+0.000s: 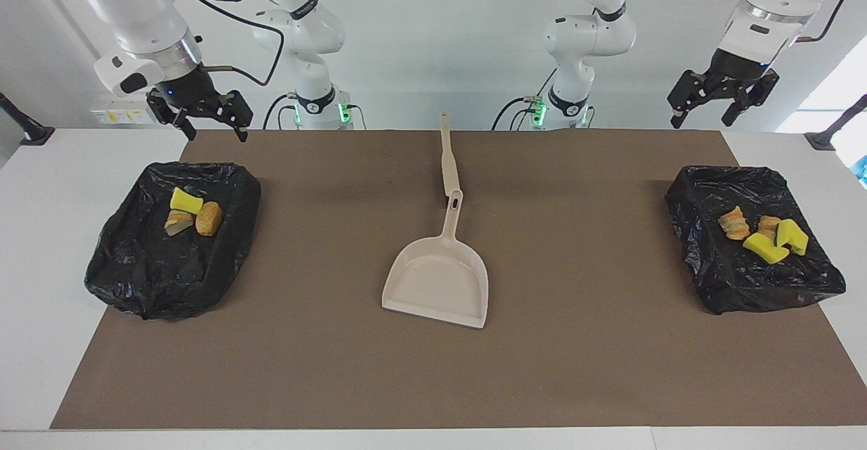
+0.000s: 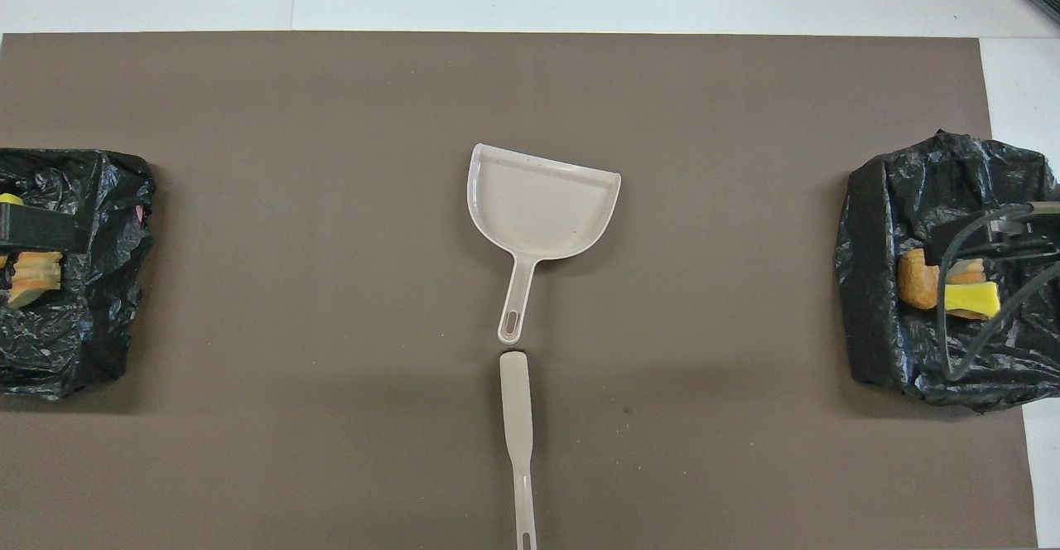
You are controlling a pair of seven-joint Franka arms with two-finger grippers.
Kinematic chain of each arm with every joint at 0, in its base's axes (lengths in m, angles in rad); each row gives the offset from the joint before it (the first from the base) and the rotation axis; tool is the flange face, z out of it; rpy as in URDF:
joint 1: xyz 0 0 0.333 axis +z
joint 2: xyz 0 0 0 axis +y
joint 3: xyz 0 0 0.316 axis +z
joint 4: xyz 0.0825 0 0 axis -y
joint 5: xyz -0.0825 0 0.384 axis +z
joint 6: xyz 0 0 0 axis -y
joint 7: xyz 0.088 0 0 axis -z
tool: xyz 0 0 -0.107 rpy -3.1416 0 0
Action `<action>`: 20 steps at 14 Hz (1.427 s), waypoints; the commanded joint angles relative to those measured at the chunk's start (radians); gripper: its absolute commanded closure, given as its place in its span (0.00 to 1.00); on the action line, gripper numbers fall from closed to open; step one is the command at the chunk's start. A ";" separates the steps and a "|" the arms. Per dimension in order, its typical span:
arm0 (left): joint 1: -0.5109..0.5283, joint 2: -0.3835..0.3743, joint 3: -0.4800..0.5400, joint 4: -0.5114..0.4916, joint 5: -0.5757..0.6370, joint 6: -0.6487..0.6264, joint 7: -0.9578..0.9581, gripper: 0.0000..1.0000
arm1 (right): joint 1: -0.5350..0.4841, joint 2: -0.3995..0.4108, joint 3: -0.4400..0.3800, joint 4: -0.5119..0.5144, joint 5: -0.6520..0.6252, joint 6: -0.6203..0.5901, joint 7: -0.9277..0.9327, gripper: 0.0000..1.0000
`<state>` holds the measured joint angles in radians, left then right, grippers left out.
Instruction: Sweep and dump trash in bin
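Trash sitting inside both lined bins: three scraps [image 1: 191,213] below right gripper [image 1: 200,119], four scraps [image 1: 765,233] below left gripper [image 1: 719,102]. Both pincers hanging released, grasping nothing, waiting. Dustpan [image 1: 437,280] and brush [image 1: 447,158] lying between them, mid-table, likely finished with.

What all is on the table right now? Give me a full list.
Beige plastic dustpan: one, mid-mat, empty, handle toward the robots.
Beige long-handled brush tool: one, nearer the robots, end-on to the dustpan's handle.
Black bag-lined bins: two; one at the right arm's end, one at the left arm's end.
Trash scraps: three (yellow, golden-brown, pale) in the right-end bin; about four (yellow, golden-brown) in the left-end bin.
Brown mat: one, covering the white table.
Right hand: open, empty, raised above the mat's edge by its bin.
Left hand: open, empty, raised above its end.
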<state>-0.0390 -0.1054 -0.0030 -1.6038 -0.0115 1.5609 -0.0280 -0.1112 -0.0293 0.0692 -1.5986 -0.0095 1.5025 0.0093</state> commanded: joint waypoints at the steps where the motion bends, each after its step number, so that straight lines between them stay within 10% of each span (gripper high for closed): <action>1: 0.008 -0.025 -0.002 -0.039 -0.021 0.030 0.008 0.00 | -0.013 -0.021 0.009 -0.021 0.002 -0.013 0.012 0.00; 20: 0.004 -0.045 -0.002 -0.070 -0.021 0.028 0.008 0.00 | -0.007 -0.009 0.012 -0.015 0.019 0.070 0.014 0.00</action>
<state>-0.0390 -0.1189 -0.0033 -1.6336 -0.0209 1.5703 -0.0280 -0.1104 -0.0303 0.0750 -1.5985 -0.0080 1.5530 0.0093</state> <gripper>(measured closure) 0.000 0.000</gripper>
